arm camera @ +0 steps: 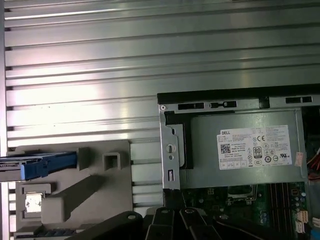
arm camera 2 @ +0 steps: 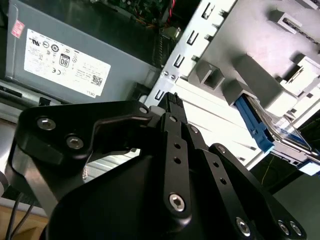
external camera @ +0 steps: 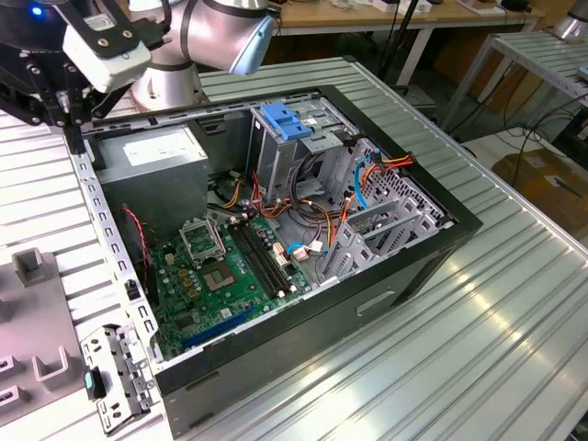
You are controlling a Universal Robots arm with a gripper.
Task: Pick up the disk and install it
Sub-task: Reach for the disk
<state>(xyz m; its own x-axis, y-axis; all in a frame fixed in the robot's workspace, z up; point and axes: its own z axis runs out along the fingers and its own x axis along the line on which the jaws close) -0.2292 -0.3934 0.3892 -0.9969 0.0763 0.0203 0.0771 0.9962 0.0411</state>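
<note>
1. Blue-railed, the disk (arm camera: pixel 47 167) is resting in a grey holder (arm camera: pixel 95 185) on the ribbed worktop (arm camera: pixel 150 75), beside the open computer case (external camera: pixel 386 276)
2. The tool (external camera: pixel 69 124) is hanging at the exterior view's upper left, over the case's corner, apart from the disk, its fingers (arm camera 2: pixel 172 107) pressing together

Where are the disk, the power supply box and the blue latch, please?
disk (arm camera: pixel 47 167): first wrist view, on its blue carrier rail.
power supply box (arm camera: pixel 252 149): first wrist view, on its white label.
blue latch (external camera: pixel 287 122): exterior view, on its flat top.
</note>
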